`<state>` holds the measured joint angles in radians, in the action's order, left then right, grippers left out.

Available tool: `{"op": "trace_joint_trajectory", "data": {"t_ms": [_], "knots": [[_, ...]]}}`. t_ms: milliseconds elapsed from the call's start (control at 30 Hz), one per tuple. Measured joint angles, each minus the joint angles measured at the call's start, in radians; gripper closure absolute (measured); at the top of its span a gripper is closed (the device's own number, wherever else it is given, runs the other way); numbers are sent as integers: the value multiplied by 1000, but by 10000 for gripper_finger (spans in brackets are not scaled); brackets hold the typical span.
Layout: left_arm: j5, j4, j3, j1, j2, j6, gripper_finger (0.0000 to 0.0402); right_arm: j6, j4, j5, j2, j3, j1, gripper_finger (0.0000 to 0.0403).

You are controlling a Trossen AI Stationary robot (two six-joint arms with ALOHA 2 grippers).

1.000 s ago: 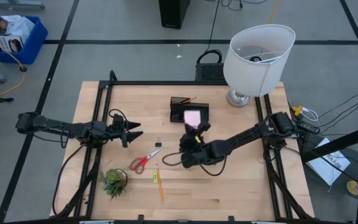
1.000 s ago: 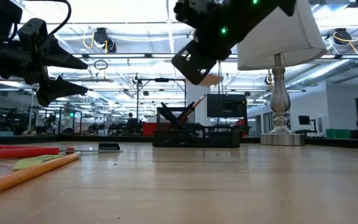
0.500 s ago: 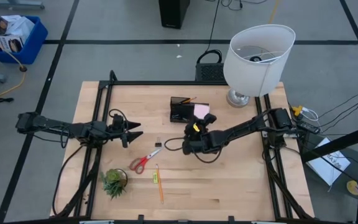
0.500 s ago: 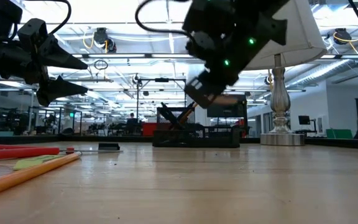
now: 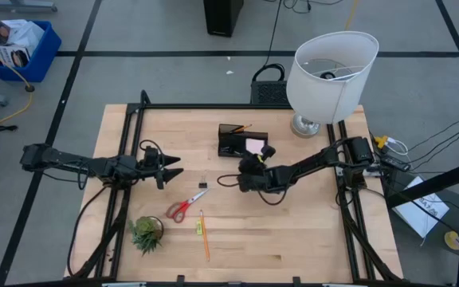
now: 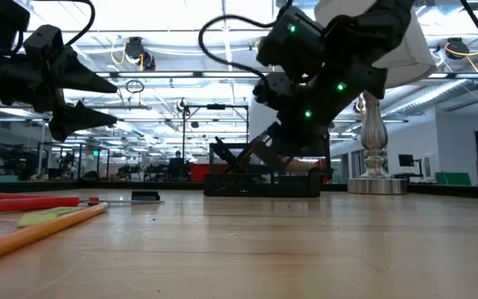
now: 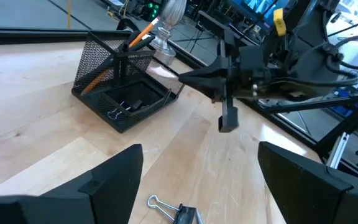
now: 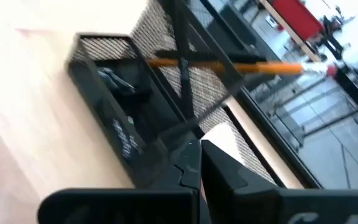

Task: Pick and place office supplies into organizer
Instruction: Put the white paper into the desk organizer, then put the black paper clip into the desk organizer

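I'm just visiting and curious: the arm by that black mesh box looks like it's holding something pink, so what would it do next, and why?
Probably ease down and open. The right gripper holds the sticky-note pad at the organizer, over its compartment beside the pencil. The left gripper waits open near the scissors.

We're looking at a robotics lab in a big open industrial hall. From above, a wooden table [image 5: 293, 223] framed in black rails is sitting on grey floor marked with dark tape lines, and cables [image 5: 445, 131] are trailing off to the side. A blue bin [image 5: 18, 48] is standing on the floor at one corner. Looking level across the tabletop, long rows of ceiling lights [image 6: 181, 33] and exposed ducts [image 6: 139, 54] are stretching back over more workstations and monitors [image 6: 301, 141]. A white-shaded lamp [image 5: 331, 72] is dressing the table up like a desk.
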<state>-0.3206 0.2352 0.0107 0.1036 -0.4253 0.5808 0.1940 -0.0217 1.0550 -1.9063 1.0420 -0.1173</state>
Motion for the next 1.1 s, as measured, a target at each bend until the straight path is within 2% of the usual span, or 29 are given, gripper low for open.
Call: {"op": "trace_joint_trajectory", "data": {"t_ms": [133, 467, 600, 733, 933, 1100], "knots": [[-3, 0, 0, 0, 0, 0, 78, -58, -62, -10, 0, 8, 5, 403], [-3, 0, 0, 0, 0, 0, 78, -48, -3, -13, 0, 8, 60, 403], [-3, 0, 0, 0, 0, 0, 78, -48, -14, -88, 0, 8, 76, 399], [-3, 0, 0, 0, 0, 0, 78, -2, -8, -116, 0, 8, 87, 378], [-3, 0, 0, 0, 0, 0, 78, 3, -4, -118, 0, 9, 84, 323], [-2, 0, 0, 0, 0, -8, 78, -53, 1, -117, 0, 9, 44, 289]]}}
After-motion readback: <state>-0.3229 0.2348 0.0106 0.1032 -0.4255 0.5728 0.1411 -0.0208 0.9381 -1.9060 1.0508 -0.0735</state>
